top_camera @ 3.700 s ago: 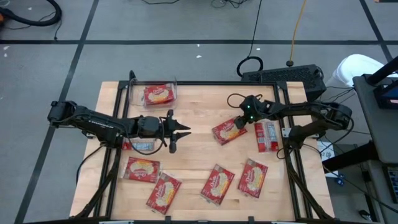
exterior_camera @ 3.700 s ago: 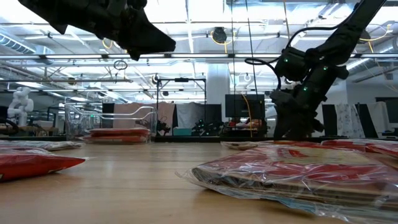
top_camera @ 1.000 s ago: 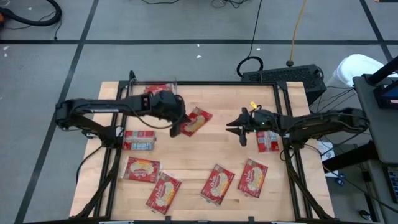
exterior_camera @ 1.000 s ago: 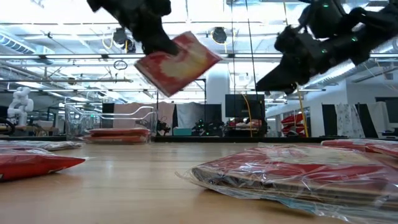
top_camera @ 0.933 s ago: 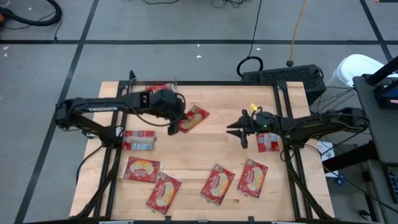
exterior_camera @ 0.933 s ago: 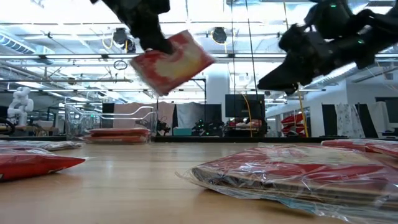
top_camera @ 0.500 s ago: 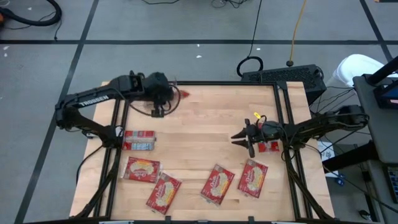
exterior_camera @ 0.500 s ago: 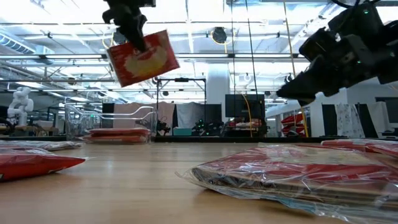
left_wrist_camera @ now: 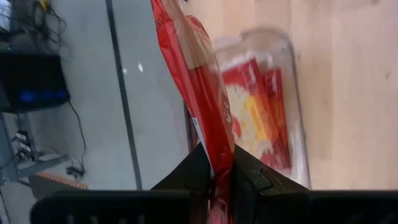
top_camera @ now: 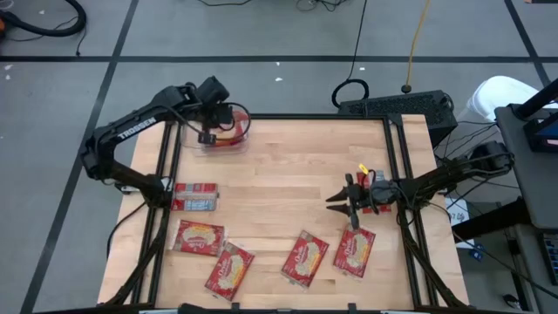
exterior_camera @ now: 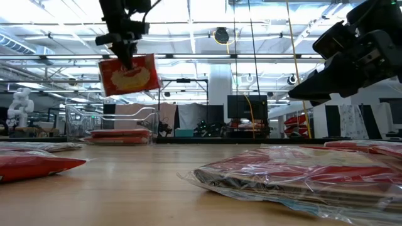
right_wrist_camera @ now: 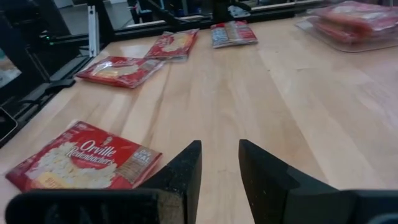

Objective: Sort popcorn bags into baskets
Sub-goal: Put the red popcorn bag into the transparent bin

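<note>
Six popcorn bags are counted flat on the surface [top_camera: 288, 183], at least two more in the single clear basket [top_camera: 241, 131]. Another bag [exterior_camera: 130, 75] is pinched hanging long-axis roughly level above it by the left gripper [left_wrist_camera: 217, 167]. The right gripper [right_wrist_camera: 219, 163] is held empty, fingers parted.

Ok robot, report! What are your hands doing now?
Left gripper shut on popcorn bag, hanging above the basket. Right gripper open, low. Nothing blocking.
</note>
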{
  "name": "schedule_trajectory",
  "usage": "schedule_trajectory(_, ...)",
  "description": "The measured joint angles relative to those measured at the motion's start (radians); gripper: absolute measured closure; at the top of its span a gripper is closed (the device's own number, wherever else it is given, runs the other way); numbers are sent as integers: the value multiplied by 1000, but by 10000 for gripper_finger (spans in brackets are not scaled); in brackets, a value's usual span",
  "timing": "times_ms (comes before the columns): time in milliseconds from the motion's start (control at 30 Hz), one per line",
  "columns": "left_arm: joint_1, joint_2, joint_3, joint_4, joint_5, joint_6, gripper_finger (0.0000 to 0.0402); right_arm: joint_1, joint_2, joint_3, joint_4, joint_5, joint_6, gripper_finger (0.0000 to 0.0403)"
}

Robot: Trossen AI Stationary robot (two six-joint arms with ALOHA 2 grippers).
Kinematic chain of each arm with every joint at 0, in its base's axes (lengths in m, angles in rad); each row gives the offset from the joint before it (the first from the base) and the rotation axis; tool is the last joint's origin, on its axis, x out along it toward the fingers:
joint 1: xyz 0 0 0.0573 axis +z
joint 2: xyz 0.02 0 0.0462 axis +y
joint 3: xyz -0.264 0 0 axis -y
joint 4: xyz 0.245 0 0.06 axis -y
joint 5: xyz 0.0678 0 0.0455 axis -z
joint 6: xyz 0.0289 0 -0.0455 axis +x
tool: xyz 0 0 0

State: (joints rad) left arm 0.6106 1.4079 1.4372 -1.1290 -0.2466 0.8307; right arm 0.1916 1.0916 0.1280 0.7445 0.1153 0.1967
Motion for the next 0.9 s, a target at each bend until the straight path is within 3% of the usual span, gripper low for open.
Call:
schedule_trajectory(467, 75, 127, -5, -109, 71, -14, 360, 71, 0, 0, 8, 98, 4, 303)
schedule_trajectory(900, 85, 247, -5, -164, 116, -36, 360, 72, 0, 0, 8, 98, 5, 303)
